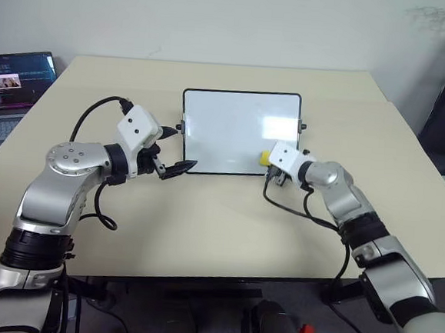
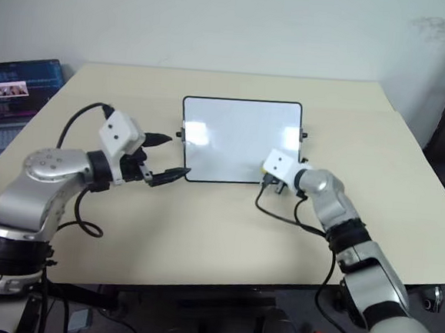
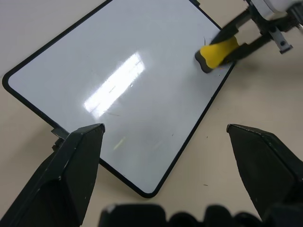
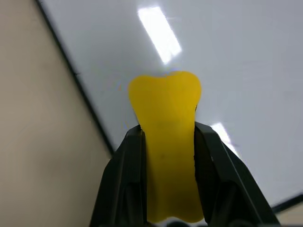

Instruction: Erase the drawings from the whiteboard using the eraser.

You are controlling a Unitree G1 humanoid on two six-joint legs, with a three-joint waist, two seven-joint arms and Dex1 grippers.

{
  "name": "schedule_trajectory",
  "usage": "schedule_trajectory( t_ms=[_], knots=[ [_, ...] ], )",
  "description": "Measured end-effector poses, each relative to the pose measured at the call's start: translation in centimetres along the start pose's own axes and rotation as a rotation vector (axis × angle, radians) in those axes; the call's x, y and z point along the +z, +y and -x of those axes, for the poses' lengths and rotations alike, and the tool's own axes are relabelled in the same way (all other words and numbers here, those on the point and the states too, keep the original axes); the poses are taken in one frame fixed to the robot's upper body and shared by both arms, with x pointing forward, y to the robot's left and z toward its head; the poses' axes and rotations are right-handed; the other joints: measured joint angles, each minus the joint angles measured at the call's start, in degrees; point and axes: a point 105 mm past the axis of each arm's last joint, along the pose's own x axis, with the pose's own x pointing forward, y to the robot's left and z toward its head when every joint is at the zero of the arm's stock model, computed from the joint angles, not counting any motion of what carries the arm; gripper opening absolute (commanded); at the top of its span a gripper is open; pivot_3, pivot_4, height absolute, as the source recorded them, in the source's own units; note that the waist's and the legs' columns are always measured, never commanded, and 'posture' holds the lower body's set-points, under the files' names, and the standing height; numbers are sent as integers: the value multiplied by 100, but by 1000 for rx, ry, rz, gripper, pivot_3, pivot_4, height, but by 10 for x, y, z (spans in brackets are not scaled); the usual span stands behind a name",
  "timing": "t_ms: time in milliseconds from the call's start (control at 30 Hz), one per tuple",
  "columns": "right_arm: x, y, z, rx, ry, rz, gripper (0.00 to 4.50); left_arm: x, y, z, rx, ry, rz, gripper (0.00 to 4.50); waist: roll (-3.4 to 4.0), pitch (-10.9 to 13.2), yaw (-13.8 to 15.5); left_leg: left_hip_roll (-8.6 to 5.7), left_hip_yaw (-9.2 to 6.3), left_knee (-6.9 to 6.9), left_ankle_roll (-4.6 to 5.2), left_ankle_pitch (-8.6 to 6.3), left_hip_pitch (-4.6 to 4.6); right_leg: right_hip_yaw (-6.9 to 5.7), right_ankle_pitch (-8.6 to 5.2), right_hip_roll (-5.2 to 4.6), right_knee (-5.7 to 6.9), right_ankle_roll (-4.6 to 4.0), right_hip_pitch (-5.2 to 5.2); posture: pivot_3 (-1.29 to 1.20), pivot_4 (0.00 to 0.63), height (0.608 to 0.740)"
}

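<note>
The whiteboard (image 1: 239, 132) lies flat on the beige tabletop (image 1: 202, 227), near its middle. The right hand (image 4: 165, 142) is clamped on the yellow eraser (image 4: 165, 137), one black finger on each side of the block. The eraser sits over the board's near right corner, just inside the black frame, and seems to press on the white surface. In the left wrist view a thin dark line and a few faint marks, the drawings (image 3: 206, 39), show on the board just beside the eraser. The left hand (image 1: 179, 149) hovers at the board's near left corner with its fingers spread wide and nothing between them. A laptop (image 1: 9, 92) stands open at the tabletop's far left edge
</note>
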Motion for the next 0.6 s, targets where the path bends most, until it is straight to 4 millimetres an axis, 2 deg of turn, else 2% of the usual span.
schedule_trajectory(
  t_ms=[133, 267, 467, 600],
  knots=[
    [-5, -39, 5, -175, 21, -28, 976, 0, 0, 0, 0, 0, 0, 4500, 0, 0, 29, 0, 0, -1, -4, 6, -2, 1, -2, 0, -2, -3, 0, 0, 150, 740],
    [-5, -51, 6, -230, 21, -20, 976, 0, 0, 0, 0, 0, 0, 4500, -1, 0, 29, -1, 0, -4, -4, 6, -6, 3, -1, 0, -3, -2, -1, 0, 150, 740],
    [-4, -42, 6, -189, 8, -14, 976, 0, 0, 0, 0, 0, 0, 4500, -1, -1, 28, -1, 0, -10, -4, 5, -5, 3, -1, 0, -5, -2, -2, 0, 150, 740],
    [-8, -12, 7, -29, 4, 2, 976, 0, 0, 0, 0, 1, 0, 4500, -3, -2, 5, 0, 0, -22, -5, 4, -1, 2, 10, 0, -6, 18, -3, 0, 150, 740]
  ],
)
